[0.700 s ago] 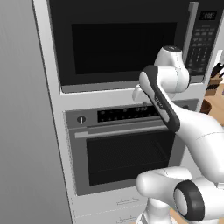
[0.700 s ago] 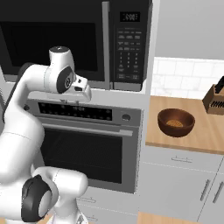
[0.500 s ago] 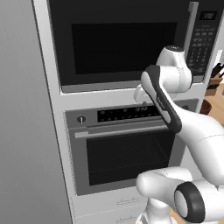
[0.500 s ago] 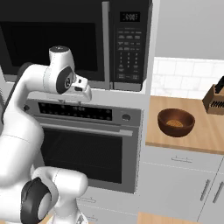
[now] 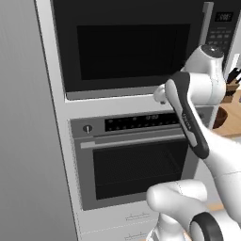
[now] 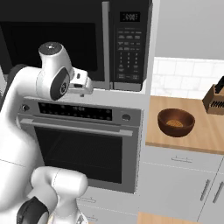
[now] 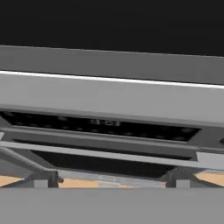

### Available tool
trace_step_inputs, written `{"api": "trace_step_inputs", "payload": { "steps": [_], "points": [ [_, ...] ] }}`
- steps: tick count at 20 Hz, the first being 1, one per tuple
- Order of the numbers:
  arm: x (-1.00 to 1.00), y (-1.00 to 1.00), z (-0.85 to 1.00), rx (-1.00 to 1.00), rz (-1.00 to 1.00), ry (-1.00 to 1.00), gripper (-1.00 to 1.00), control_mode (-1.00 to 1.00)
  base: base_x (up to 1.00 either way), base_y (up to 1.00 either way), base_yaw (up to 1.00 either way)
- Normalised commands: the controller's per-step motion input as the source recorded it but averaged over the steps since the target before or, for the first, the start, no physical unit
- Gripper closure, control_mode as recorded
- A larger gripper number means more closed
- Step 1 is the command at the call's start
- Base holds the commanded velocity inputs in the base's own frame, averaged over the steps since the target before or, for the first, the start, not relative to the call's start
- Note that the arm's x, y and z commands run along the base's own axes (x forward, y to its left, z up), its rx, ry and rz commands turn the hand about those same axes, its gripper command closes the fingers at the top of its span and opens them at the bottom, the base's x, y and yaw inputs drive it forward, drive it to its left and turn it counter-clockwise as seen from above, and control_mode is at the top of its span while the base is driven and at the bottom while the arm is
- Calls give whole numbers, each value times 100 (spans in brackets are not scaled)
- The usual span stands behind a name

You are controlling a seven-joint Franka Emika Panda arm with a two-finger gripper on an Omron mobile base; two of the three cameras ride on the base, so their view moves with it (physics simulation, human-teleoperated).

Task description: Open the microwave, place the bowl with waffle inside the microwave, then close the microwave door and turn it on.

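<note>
Right base view shows counter-top bowl with waffle (image 6: 176,122).

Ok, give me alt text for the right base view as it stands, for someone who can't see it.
The white arm is raised in front of the closed microwave door, its pincer near the slim vertical handle but not on it. The silver-fronted oven sits below. To the right, the reddish-brown bowl waits on the wooden counter, a knife block behind it.
</note>
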Motion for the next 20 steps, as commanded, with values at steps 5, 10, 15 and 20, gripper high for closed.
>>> {"api": "trace_step_inputs", "payload": {
  "steps": [5,10,15,20],
  "points": [
    [-40,-41,46,0,0,-34,-100,-100,0,0,0],
    [-23,-39,43,0,0,-30,-100,-100,0,0,0],
    [0,-23,41,0,0,-33,-100,-100,0,0,0],
    [0,-15,59,0,0,-31,-100,-100,0,0,0]
  ]
}}
